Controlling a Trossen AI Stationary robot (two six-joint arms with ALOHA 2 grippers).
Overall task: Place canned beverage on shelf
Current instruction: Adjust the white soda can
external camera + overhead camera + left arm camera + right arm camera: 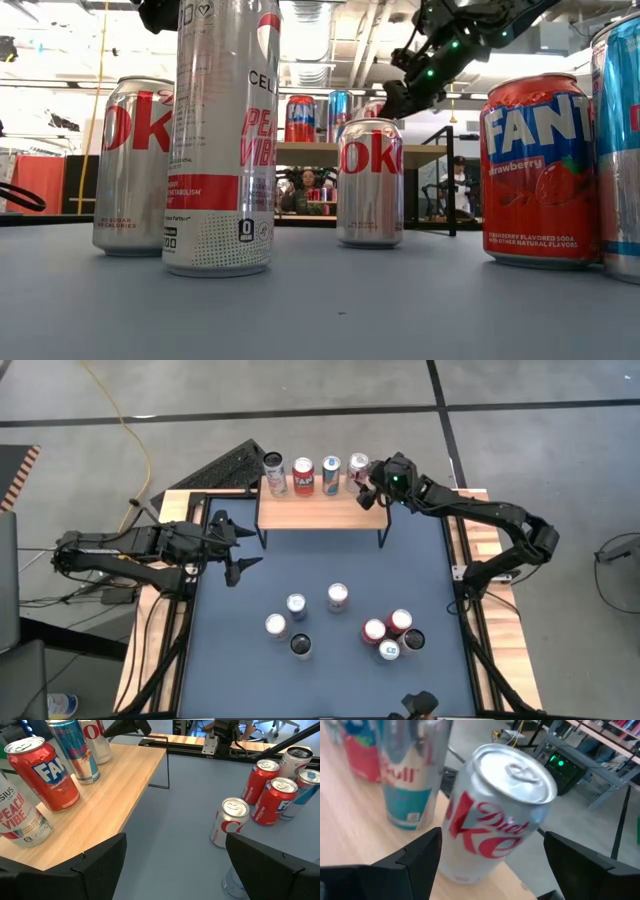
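Observation:
The shelf (320, 512) stands at the table's far side, and several cans stand on its wooden top. From left to right they are a tall white can (275, 472), a red Fanta (303, 475), a blue can (331, 473) and a silver Diet Coke can (490, 815). The Diet Coke stands upright on its base near the shelf's right end. My right gripper (364, 482) is open, with one finger on either side of this can and a gap showing at each. My left gripper (243, 545) hangs open over the table's left side, holding nothing.
Several more cans stand on the blue mat: a loose group (296, 615) near the middle and a tight cluster (392, 632) to its right. A black panel (228, 465) lies behind the shelf's left end. The wooden table rim (495, 590) frames the mat.

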